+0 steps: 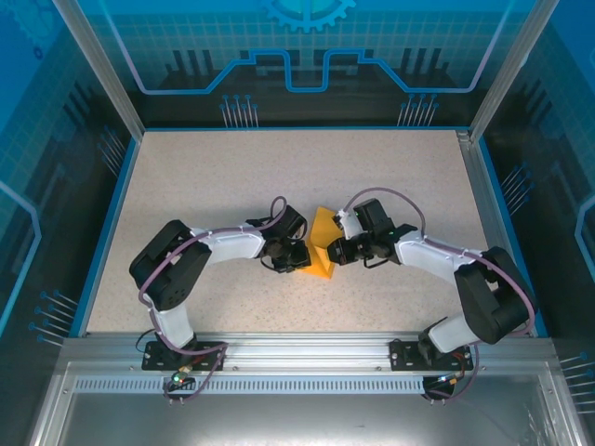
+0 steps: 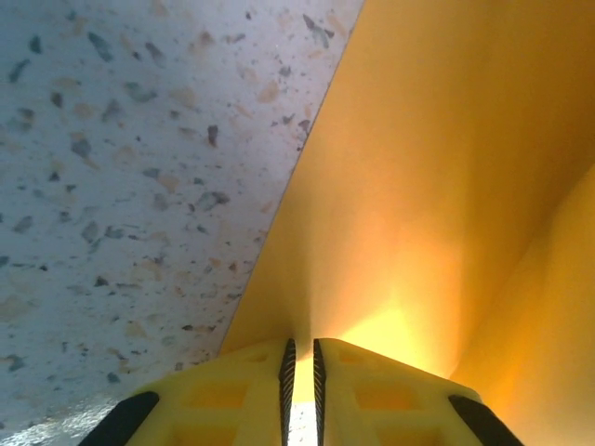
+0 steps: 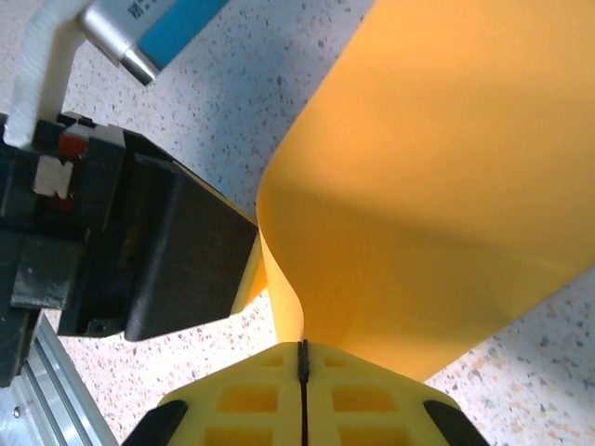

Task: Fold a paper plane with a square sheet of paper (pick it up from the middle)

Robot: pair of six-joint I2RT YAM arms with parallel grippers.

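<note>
The square sheet of paper (image 1: pixel 322 226) is orange-yellow and bent upward, raised at the middle of the table between both grippers. My left gripper (image 1: pixel 305 255) comes at it from the left and my right gripper (image 1: pixel 332 251) from the right, tips almost meeting. In the left wrist view the sheet of paper (image 2: pixel 437 186) rises as a wide curved wall. The left gripper (image 2: pixel 301 342) is closed to a thin slit with the paper's edge between its tips. In the right wrist view the right gripper (image 3: pixel 303 344) is shut tight on the paper (image 3: pixel 446 186), which curls up from the pinch.
The speckled table (image 1: pixel 232 177) is walled by blue rails at the sides and a metal rail (image 1: pixel 307 348) at the near edge. The left arm's black wrist body (image 3: pixel 158 260) sits close to the right gripper, just left of the paper.
</note>
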